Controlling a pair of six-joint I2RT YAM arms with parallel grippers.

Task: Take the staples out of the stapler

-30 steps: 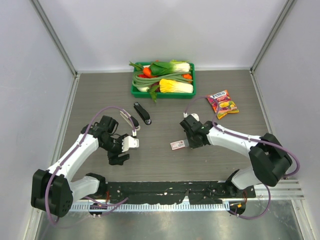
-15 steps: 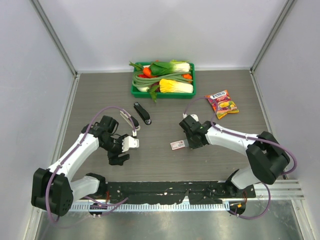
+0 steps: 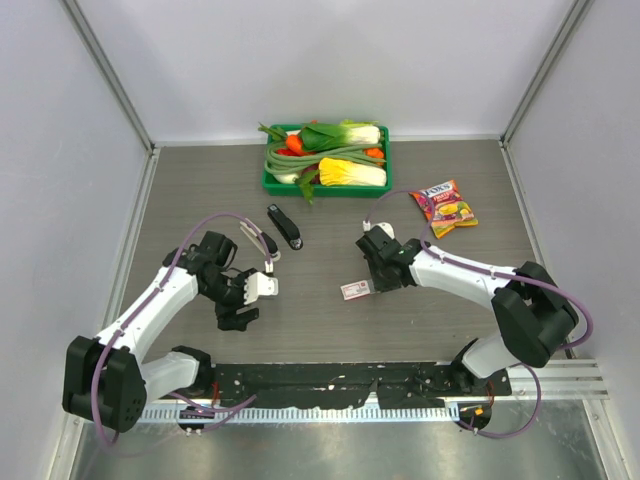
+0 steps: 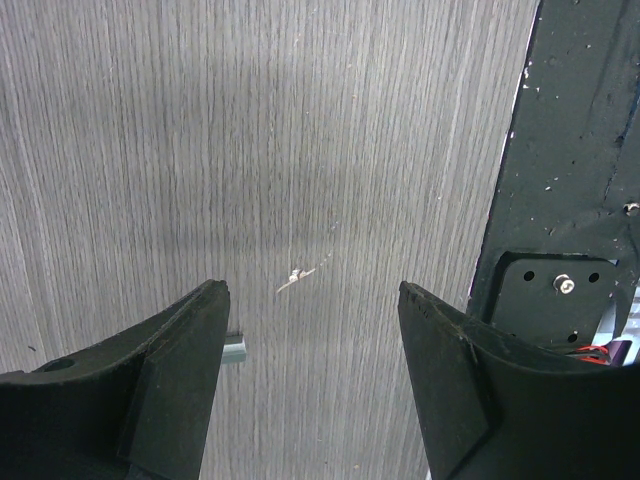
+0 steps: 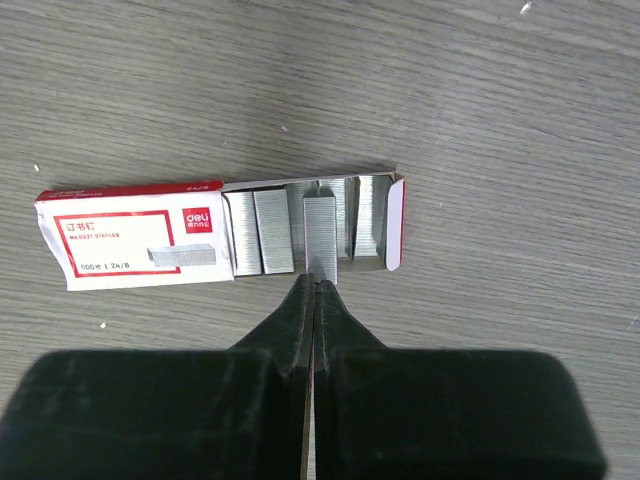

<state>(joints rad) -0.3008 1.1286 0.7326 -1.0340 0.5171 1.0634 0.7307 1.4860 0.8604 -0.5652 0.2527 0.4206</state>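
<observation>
The black stapler (image 3: 285, 226) lies on the table in front of the green tray, apart from both grippers. A red-and-white staple box (image 5: 135, 235) lies open, with several silver staple strips in its tray; it also shows in the top view (image 3: 355, 290). My right gripper (image 5: 314, 284) is shut, its tips pinching the near end of one staple strip (image 5: 320, 230) that sits over the others. My left gripper (image 4: 310, 300) is open and empty above bare table. A tiny grey staple piece (image 4: 234, 347) and a bent wire scrap (image 4: 297, 277) lie below it.
A green tray of vegetables (image 3: 325, 158) stands at the back. A snack packet (image 3: 446, 207) lies at the back right. The black mounting rail (image 4: 575, 170) runs along the table's near edge, beside my left gripper.
My right wrist has shifted slightly back and to the left at the staple box. The left arm has not moved.
</observation>
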